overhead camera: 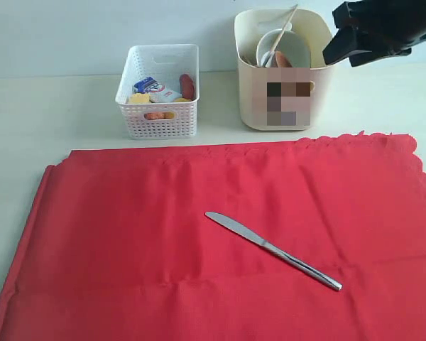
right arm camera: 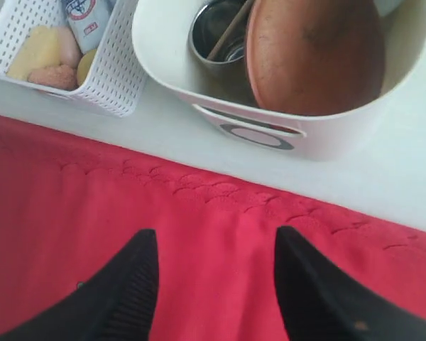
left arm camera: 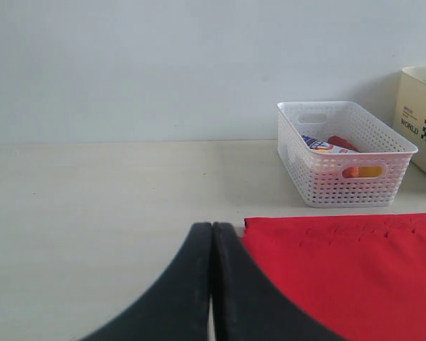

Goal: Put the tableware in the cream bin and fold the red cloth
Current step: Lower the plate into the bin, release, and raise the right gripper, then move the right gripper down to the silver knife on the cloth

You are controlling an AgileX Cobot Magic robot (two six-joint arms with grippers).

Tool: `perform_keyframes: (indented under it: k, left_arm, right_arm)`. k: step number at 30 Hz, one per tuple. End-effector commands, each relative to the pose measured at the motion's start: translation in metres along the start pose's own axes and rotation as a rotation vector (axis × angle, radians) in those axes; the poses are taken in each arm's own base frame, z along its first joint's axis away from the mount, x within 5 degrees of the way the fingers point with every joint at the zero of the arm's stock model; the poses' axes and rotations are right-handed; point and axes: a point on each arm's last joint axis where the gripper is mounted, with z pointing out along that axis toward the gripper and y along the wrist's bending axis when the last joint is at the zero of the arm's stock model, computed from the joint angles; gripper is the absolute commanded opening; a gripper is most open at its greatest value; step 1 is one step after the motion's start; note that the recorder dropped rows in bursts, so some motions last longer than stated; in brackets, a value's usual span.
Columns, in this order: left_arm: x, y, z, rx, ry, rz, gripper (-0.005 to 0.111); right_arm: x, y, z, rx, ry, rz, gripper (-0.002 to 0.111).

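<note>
Exterior view: knife (overhead camera: 270, 250) lies on red cloth (overhead camera: 128, 234); left fingers (left arm camera: 177, 291) pressed together, right fingers (right arm camera: 124, 291) parted, empty.

A large, plain bright-red fabric cloth (overhead camera: 163, 234) with a scalloped far edge lies on the pale cream desk (overhead camera: 42, 121). On the red lies a shiny silver steel table knife (overhead camera: 270, 250). By the desk's far edge stands a white perforated plastic basket (overhead camera: 160, 122). It holds yellow, orange and red food pieces (overhead camera: 138, 98) and a white carton (overhead camera: 153, 87) printed in blue and red. The tall cream plastic bin (overhead camera: 255, 99) bears a black ring mark. On another side it has black lettering and a black-and-white checker patch. Inside it show a round reddish-brown clay plate (right arm camera: 312, 53), a shiny grey steel cup (right arm camera: 213, 35), a white bowl (overhead camera: 291, 46) and pale wooden chopsticks (overhead camera: 287, 20). The left gripper (left arm camera: 212, 231) and right gripper (right arm camera: 216, 238) are matte black.
</note>
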Motion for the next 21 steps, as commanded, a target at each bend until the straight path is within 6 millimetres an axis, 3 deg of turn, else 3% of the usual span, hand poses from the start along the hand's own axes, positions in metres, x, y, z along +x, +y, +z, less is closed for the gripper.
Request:
perform_keyframes:
  k: [1,12,21]
  left_arm:
    - [0.001,0.000,0.000,0.004,-0.005,0.000,0.000]
    - [0.001,0.000,0.000,0.004,-0.005,0.000,0.000]
    - [0.001,0.000,0.000,0.004,-0.005,0.000,0.000]
  right_arm:
    - [0.008,0.002,0.002,-0.031,0.001,-0.021,0.049]
    - [0.021,0.002,0.005,-0.027,-0.003,-0.014,0.049]
    - [0.031,0.009,-0.021,0.064,-0.148,-0.033,0.049]
